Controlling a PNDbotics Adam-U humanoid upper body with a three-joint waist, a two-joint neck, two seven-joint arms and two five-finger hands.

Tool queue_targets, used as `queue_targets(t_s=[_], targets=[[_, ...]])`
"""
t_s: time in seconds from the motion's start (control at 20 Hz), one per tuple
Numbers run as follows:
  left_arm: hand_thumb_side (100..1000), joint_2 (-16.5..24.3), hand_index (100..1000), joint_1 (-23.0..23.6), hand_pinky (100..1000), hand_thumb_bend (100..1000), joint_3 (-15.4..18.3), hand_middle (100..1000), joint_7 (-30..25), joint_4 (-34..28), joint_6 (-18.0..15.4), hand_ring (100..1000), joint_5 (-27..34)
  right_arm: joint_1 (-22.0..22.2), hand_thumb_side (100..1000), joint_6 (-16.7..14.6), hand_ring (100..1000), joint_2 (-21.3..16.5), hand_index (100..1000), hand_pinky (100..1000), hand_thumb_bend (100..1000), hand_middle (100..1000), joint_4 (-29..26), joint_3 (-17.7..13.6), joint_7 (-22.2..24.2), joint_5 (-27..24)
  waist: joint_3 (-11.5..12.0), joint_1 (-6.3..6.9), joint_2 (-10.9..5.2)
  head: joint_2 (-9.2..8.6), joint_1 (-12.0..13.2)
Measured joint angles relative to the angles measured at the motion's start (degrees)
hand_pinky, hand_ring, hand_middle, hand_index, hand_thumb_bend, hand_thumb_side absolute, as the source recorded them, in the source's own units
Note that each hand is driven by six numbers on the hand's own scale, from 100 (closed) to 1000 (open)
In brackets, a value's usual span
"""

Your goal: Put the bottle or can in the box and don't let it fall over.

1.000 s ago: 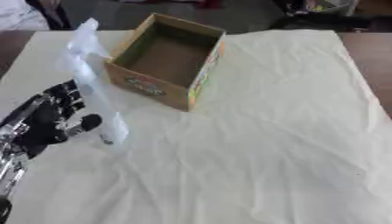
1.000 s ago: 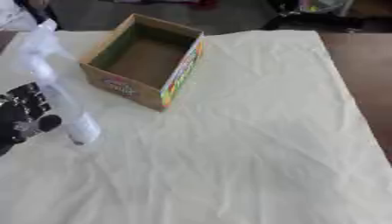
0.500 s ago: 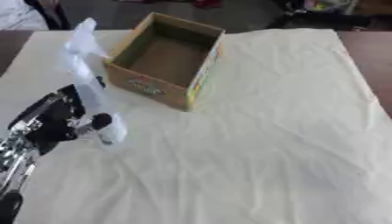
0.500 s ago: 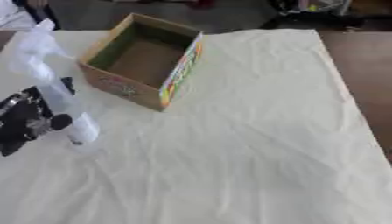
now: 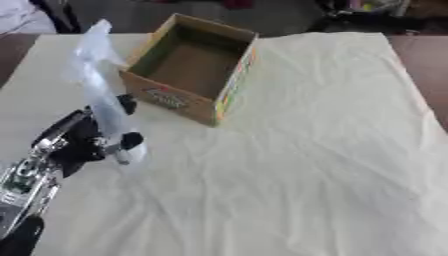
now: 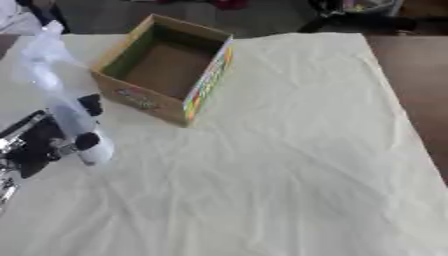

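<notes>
Open cardboard box [image 5: 194,67], printed sides, standing on a pale creased cloth [image 5: 306,150] over the table; interior bare. Clear plastic bottle [image 5: 105,107], upright with a slight lean, positioned just to the left of the box and outside it, base near the box's lower left corner. Left hand [image 5: 74,142], black with silver joints, left of the box, fingers and thumb open beside the bottle's lower part.
</notes>
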Motion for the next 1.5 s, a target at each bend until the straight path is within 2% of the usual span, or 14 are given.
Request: queue_targets(t_s=[0.15, 0.3, 0.45, 0.6, 0.7, 0.8, 1.1, 1.3, 1.35, 1.4, 1.45, 1.5], targets=[[198, 0.0, 771, -0.1, 1000, 689, -0.4, 1000, -0.4, 0.1, -0.1, 1000, -0.2, 0.0, 523, 0.0, 1000, 0.0, 753, 943, 100, 961, 0.0, 0.0, 0.0, 0.0, 0.0, 0.00, 0.00, 0.00, 0.0], [150, 0.0, 744, -0.3, 1000, 625, -0.8, 1000, -0.8, 0.3, -0.1, 1000, -0.4, 0.0, 523, 0.1, 1000, 0.0, 753, 944, 100, 962, 0.0, 0.0, 0.1, 0.0, 0.0, -0.01, 0.00, -0.01, 0.0], [100, 0.0, 695, -0.4, 1000, 468, -1.1, 957, -1.0, 0.4, 0.1, 1000, -0.4, 0.0, 523, 0.1, 1000, 0.2, 753, 944, 100, 962, 0.0, 0.0, 0.1, 0.0, 0.0, -0.05, 0.00, -0.02, 0.0], [100, -0.1, 615, -0.4, 1000, 238, -1.3, 867, -1.1, 0.7, 0.2, 911, -0.4, 0.0, 523, 0.1, 1000, 0.4, 752, 944, 100, 961, 0.0, 0.0, 0.1, 0.0, 0.0, -0.05, 0.00, -0.02, 0.1], [100, -0.1, 568, -0.4, 1000, 139, -1.4, 823, -0.8, 0.9, 0.4, 870, -0.6, 0.0, 523, 0.1, 1000, 0.4, 753, 945, 100, 961, 0.0, 0.0, 0.1, 0.0, 0.0, -0.07, 0.00, -0.03, 0.1], [100, -0.1, 518, -0.5, 1000, 100, -1.4, 784, -0.3, 1.0, 0.8, 829, -0.9, -0.1, 523, 0.1, 1000, 0.4, 753, 945, 100, 961, 0.0, 0.0, 0.1, 0.0, 0.0, -0.08, 0.00, -0.21, 0.1], [100, -0.1, 362, -1.0, 1000, 100, -1.4, 625, 1.6, 1.4, 2.0, 665, -1.9, -0.2, 523, 0.2, 1000, 0.4, 753, 947, 100, 961, 0.0, 0.0, 0.1, -0.2, -0.1, -0.09, 0.00, -0.44, 0.2], [100, -0.1, 305, -1.4, 1000, 100, -1.7, 570, 2.3, 1.5, 2.5, 635, -2.5, -0.2, 523, 0.2, 1000, 0.4, 754, 948, 100, 961, 0.0, 0.0, 0.2, -0.2, -0.1, -0.10, 0.00, -0.44, 0.2], [273, -0.1, 234, -1.4, 1000, 100, -1.7, 504, 2.4, 1.6, 2.5, 587, -2.7, -0.2, 523, 0.2, 1000, 0.4, 753, 948, 100, 959, 0.0, 0.0, 0.2, -0.3, -0.1, -0.10, 0.00, -0.44, 0.2], [386, -0.1, 204, -1.5, 1000, 100, -1.7, 477, 2.4, 1.6, 2.6, 577, -2.9, -0.2, 523, 0.2, 1000, 0.4, 753, 948, 100, 959, 0.0, 0.0, 0.2, -0.3, -0.1, -0.10, 0.00, -0.44, 0.2], [471, -0.1, 169, -1.5, 1000, 100, -1.7, 418, 2.5, 1.7, 2.6, 583, -3.2, -0.2, 523, 0.2, 1000, 0.4, 753, 948, 100, 959, 0.0, 0.0, 0.1, -0.3, -0.1, -0.10, 0.00, -0.44, 0.2], [471, -0.1, 169, -1.6, 1000, 100, -1.7, 418, 2.5, 1.7, 2.6, 583, -3.4, -0.2, 523, 0.2, 1000, 0.4, 753, 948, 100, 959, 0.0, 0.0, 0.1, -0.3, -0.1, -0.10, 0.00, -0.44, 0.2]])
